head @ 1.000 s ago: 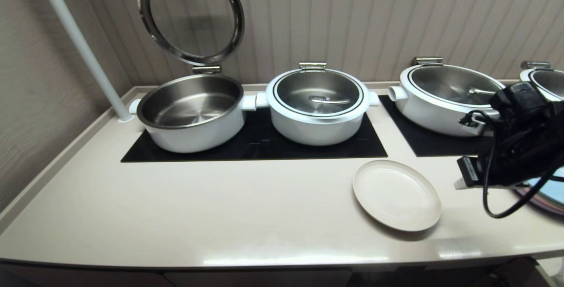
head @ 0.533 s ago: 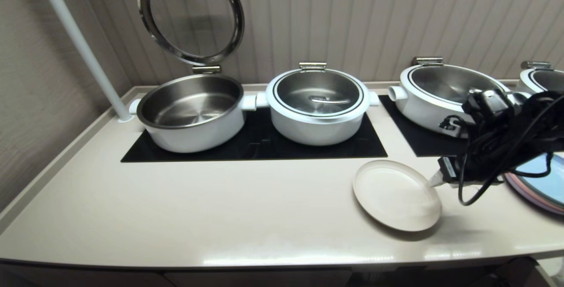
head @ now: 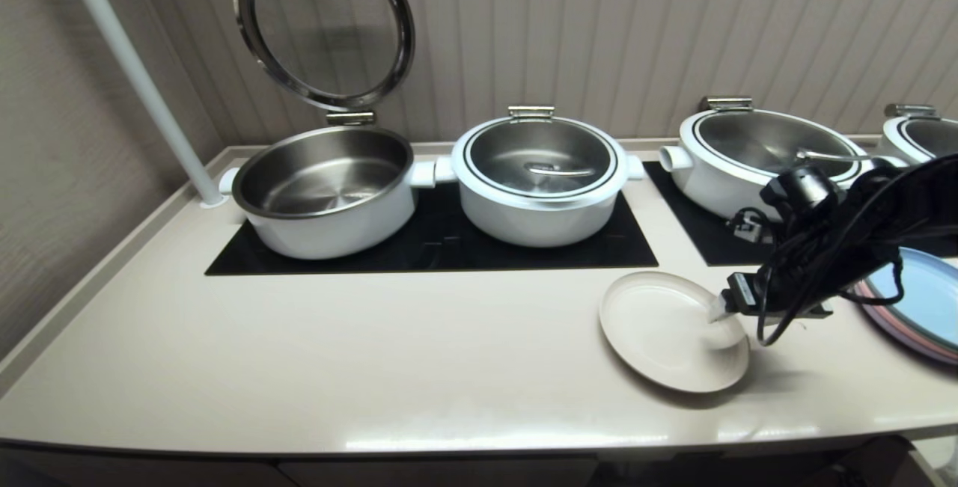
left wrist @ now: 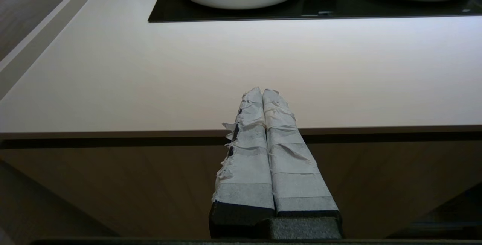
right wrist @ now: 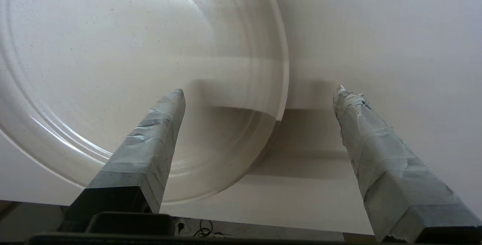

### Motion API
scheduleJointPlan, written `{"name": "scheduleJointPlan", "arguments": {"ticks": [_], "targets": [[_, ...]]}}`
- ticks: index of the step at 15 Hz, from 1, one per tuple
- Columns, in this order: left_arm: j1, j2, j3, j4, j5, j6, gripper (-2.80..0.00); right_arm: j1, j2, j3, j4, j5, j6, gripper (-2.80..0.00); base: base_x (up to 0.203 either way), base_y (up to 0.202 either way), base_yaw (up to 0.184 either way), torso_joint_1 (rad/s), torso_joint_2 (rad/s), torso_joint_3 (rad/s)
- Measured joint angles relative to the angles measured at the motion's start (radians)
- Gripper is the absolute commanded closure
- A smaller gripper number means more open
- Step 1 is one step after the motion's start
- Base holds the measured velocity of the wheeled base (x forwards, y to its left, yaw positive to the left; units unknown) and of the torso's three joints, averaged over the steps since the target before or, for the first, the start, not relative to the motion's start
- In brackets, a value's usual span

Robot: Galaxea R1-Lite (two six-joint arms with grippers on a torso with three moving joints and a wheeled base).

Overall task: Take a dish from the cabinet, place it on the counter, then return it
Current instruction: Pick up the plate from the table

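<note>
Your robot faces a long glossy cream counter (head: 374,352) with black glass panels (head: 441,244) set into it. The dish (head: 666,334), a plain cream-white plate, lies flat on the counter near the front edge, just in front of the right corner of the left glass panel.

Your right gripper (head: 717,313) has come in from the right since a second ago. Then it hung off to the right of the dish, well clear of it; half a second ago its tip had reached the dish's right rim; now the tip sits over the right inner part of the plate. In the right wrist view the gripper (right wrist: 260,92) has its two taped fingers (right wrist: 150,143) spread wide, one over the plate's surface and one beyond the rim over bare counter, so they straddle the rim. Nothing is held between them.

The dish has not shifted across the three head views. As the arm moved off, more of the stacked pastel blue and pink plates (head: 917,307) at the right edge came into sight.

Your left gripper (left wrist: 262,91) shows only in its own wrist view, level with the counter's front edge, its taped fingers pressed together on nothing.

Behind the dish stand white warming pots: one with its glass lid raised (head: 322,23) and three with lids closed (head: 540,173).
</note>
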Motion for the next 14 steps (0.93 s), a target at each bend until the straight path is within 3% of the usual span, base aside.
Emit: {"name": "scheduleJointPlan", "arguments": {"ticks": [14], "targets": [[0.0,0.0,0.0,0.0,0.0,0.0,0.0,0.0,0.12,-0.051,-0.118,-0.001,0.004,-2.8,0.0,0.0,0.0,0.0,0.0,0.0]]}}
